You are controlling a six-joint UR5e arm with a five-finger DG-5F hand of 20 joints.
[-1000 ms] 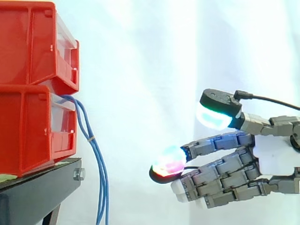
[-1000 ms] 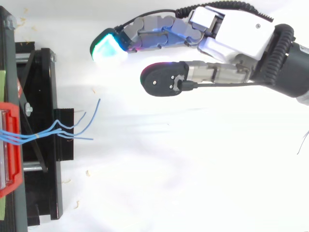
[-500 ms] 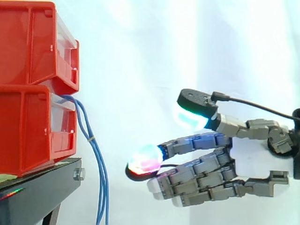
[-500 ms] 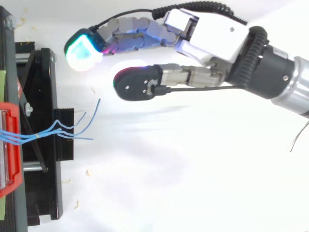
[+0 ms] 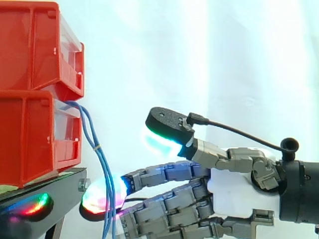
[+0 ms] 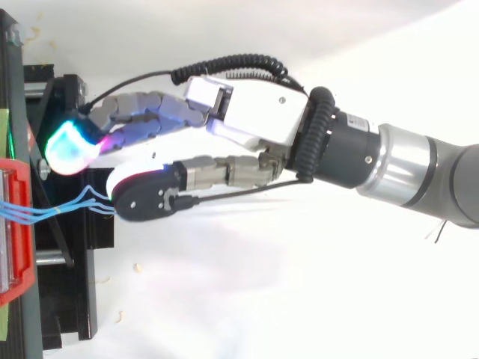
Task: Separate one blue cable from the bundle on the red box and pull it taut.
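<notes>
In the side view, you see two red bins stacked at the left of the frame, the lower red bin (image 5: 30,134) resting on the black stand (image 5: 45,199). The blue cables (image 5: 97,149) leave the front of that lower bin as a bundle, bend down past the stand's edge and hang to the bottom of the frame, with a small tie around them partway down. The hand (image 5: 239,186) enters from the right with its fingers stretched out and spread. One glowing fingertip (image 5: 102,196) overlaps the hanging cables at lower left. The thumb (image 5: 167,122) sits well above it, so the hand is relaxed and grasps nothing.

In the top view, you see the cables (image 6: 45,212) run from the red bin (image 6: 22,254) at the left edge rightward across the stand (image 6: 71,284). Their loose ends lie right at the thumb tip (image 6: 146,198); you cannot tell if they touch. The hand (image 6: 258,116) lies across the middle of the frame, its glowing fingertip (image 6: 66,146) above the cables and over the stand.
</notes>
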